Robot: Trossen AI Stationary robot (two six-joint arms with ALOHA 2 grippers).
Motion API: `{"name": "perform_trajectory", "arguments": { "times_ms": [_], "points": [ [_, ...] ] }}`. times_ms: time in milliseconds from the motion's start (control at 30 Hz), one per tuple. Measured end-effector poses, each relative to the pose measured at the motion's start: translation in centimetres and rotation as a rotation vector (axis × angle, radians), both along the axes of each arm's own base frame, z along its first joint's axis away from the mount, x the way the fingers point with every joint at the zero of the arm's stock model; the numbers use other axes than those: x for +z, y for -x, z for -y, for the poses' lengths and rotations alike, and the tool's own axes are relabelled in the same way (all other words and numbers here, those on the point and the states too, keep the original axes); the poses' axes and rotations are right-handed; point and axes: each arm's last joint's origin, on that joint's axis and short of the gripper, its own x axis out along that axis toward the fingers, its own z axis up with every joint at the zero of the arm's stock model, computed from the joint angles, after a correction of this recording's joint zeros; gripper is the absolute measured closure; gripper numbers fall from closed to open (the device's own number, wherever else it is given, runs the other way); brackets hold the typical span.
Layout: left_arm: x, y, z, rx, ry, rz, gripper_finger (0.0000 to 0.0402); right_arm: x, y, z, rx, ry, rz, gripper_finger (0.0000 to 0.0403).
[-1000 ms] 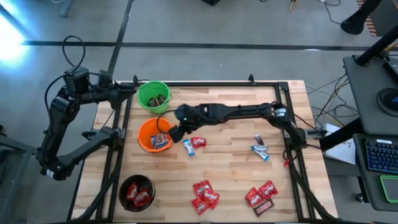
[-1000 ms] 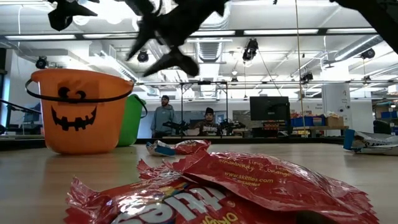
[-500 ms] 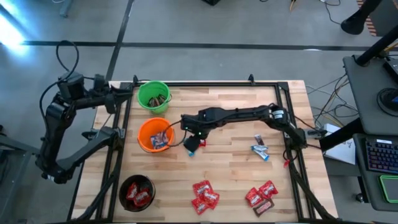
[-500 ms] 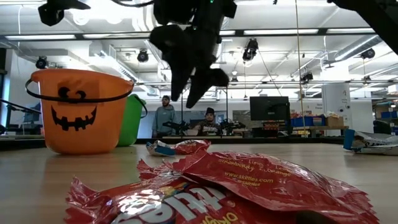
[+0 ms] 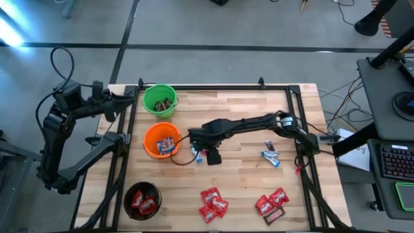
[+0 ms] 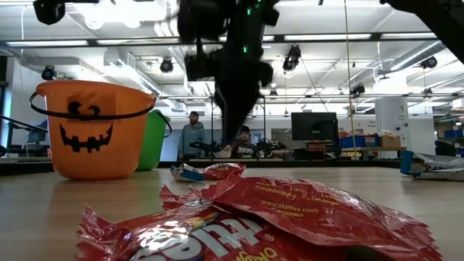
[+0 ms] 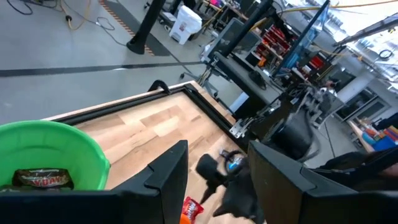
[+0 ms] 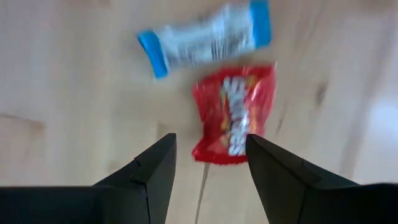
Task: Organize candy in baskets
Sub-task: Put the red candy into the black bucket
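1. Right wrist view: your right gripper (image 8: 205, 171), fingers parted and empty, hangs over a red candy (image 8: 233, 115); a blue-and-white candy (image 8: 205, 37) lies just beyond, crosswise.
2. Both sit beside the orange basket (image 5: 153, 147).
3. Three baskets: orange, green basket (image 5: 149, 103), black basket (image 5: 134, 191).
4. Left gripper (image 7: 214, 180) waits open near the green one.

Both arms are dark, near-black, built of slim tubular links joined by chunkier rounded joint housings. The left arm (image 5: 61, 129) carries a loose black cable looping above its upper joint. The right arm (image 5: 249, 123) has a pale silvery ring at one joint and a small green light glowing on its wrist housing. Each gripper's fingers (image 8: 152, 180) are matte black, broad and angular, with flat bevelled faces.
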Motion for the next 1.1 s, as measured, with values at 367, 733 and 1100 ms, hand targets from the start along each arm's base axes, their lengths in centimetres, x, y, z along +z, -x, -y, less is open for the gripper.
{"name": "perform_trajectory", "arguments": {
  "times_ms": [367,733,1100],
  "points": [
    [0.0,0.2,0.4,0.001,-0.008,0.004,0.0251,-3.2,-0.5,0.3,-0.089,0.056,-0.065,0.0216],
    [0.0,0.2,0.4,0.000,-0.011,0.003,0.0251,-6.6,-1.1,0.3,-0.120,0.014,-0.134,0.0216],
    [0.0,0.2,0.4,0.000,-0.011,0.002,0.0251,-6.4,-1.0,0.3,-0.272,-0.024,-0.137,0.0327]
  ]
}}
